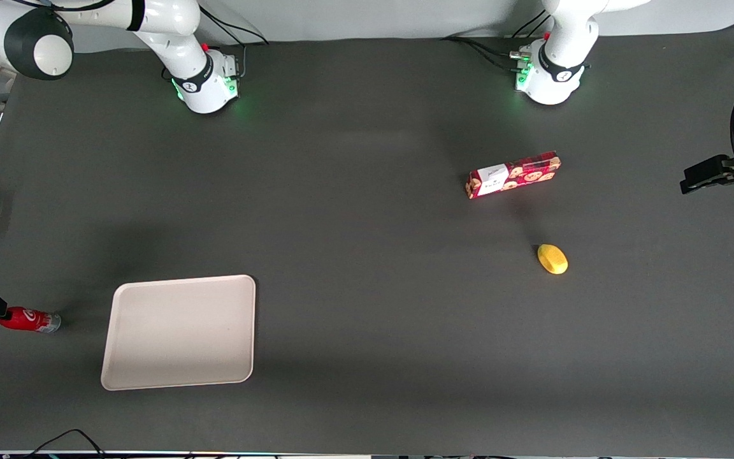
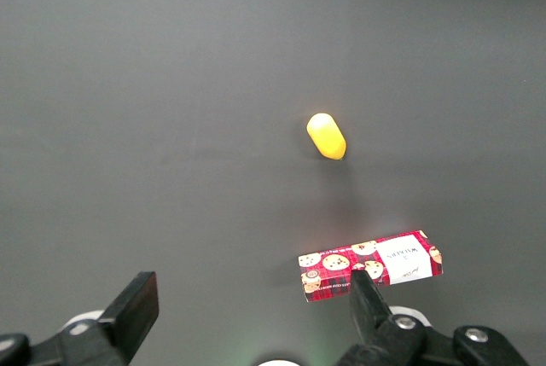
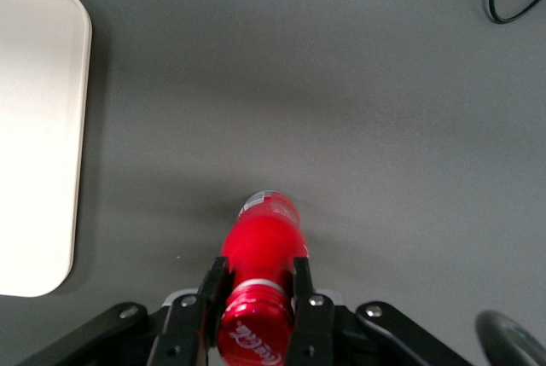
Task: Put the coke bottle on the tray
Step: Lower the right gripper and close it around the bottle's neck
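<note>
Gripping the coke bottle [image 3: 260,242] near its cap, the end effector [image 3: 256,293] holds it standing on the bench [image 1: 367,255] at the working arm's end, beside the tray [image 1: 179,331].

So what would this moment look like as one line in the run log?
pincer: shut on coke bottle near cap | bottle: standing on table, beside tray, toward working arm's end | tray: nothing on it | placement: not yet done

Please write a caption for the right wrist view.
Gripper clasping the coke bottle near its cap, beside the empty tray.
</note>
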Robot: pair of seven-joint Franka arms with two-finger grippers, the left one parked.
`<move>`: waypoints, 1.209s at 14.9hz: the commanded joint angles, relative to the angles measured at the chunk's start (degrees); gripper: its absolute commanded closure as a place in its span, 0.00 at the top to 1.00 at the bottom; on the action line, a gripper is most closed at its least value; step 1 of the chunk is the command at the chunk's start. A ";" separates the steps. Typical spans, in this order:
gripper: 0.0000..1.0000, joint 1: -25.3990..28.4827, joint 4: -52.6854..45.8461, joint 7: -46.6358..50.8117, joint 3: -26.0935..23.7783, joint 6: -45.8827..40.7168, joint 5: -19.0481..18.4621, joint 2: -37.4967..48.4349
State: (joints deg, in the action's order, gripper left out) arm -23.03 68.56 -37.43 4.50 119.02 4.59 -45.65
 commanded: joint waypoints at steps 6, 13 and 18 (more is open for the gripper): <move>0.00 1.93 -2.02 8.07 -0.81 -8.61 -1.85 6.79; 0.00 11.50 -4.03 24.14 -1.16 -21.26 -14.60 16.46; 0.00 18.62 -8.96 33.98 -2.47 -27.35 -14.61 17.35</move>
State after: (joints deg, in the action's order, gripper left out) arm -7.63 62.41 -10.18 3.11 93.80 -8.64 -28.23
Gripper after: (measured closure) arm 0.656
